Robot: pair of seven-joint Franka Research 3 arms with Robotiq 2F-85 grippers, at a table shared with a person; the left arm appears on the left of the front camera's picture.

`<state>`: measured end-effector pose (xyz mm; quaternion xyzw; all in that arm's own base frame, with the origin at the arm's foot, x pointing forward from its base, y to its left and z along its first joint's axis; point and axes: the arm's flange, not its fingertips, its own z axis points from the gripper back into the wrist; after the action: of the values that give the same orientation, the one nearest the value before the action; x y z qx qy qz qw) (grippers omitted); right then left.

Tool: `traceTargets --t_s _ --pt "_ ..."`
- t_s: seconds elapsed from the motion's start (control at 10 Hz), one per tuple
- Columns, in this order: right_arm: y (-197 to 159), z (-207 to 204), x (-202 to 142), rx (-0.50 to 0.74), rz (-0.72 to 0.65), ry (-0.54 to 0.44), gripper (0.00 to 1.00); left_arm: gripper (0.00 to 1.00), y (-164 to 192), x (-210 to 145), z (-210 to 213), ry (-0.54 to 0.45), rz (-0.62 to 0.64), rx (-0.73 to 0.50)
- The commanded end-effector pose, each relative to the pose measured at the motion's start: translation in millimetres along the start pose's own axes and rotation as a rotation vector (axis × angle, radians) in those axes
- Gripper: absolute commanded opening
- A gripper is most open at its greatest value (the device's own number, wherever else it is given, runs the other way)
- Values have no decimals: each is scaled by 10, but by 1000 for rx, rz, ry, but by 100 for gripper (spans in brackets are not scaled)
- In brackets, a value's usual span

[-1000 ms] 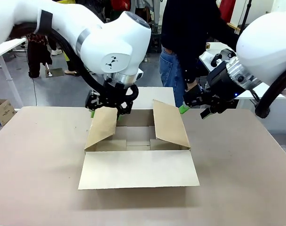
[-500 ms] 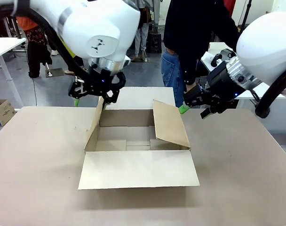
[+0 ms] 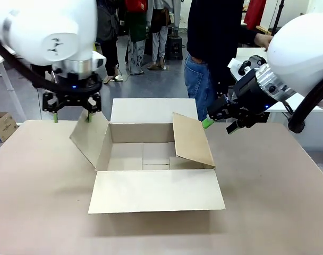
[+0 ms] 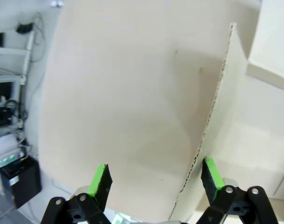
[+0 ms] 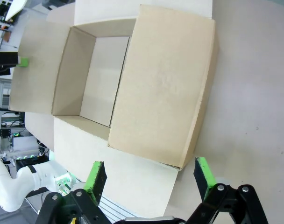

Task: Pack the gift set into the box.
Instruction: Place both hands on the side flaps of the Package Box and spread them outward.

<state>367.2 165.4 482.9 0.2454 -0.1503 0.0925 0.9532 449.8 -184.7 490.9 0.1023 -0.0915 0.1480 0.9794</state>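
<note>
The brown cardboard box point(image 3: 151, 154) stands open in the middle of the table, its inside bare. Its left flap point(image 3: 88, 139) leans outward. Its right flap point(image 3: 192, 139) stands up, tilted over the opening. My left gripper point(image 3: 71, 116) hangs open just above the left flap's top edge. In the left wrist view that flap's edge point(image 4: 212, 112) runs between the wide-apart fingers point(image 4: 100, 179). My right gripper point(image 3: 219, 123) is open behind the right flap, and the right wrist view looks down on that flap point(image 5: 165, 84). The gift set is out of view.
A person in a dark top and jeans point(image 3: 212, 48) stands at the far side, behind the box. The near flap point(image 3: 156, 191) lies flat toward me and the far flap point(image 3: 153, 110) lies flat away. A small printed carton point(image 3: 2, 125) sits on the floor at left.
My left gripper has swung left, and the left flap went from leaning inward over the opening to splaying outward. The right arm has not moved.
</note>
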Motion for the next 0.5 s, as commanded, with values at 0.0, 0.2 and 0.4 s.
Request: traceTargets --t_s 0.0,0.2,0.4 --pt "17 9 0 4 5 5 100 100 389 -19 -193 59 -18 -119" --pt "17 9 0 4 5 5 100 100 688 53 -533 130 -73 -295" --pt "17 9 0 4 5 5 100 100 931 90 -978 228 -121 -438"
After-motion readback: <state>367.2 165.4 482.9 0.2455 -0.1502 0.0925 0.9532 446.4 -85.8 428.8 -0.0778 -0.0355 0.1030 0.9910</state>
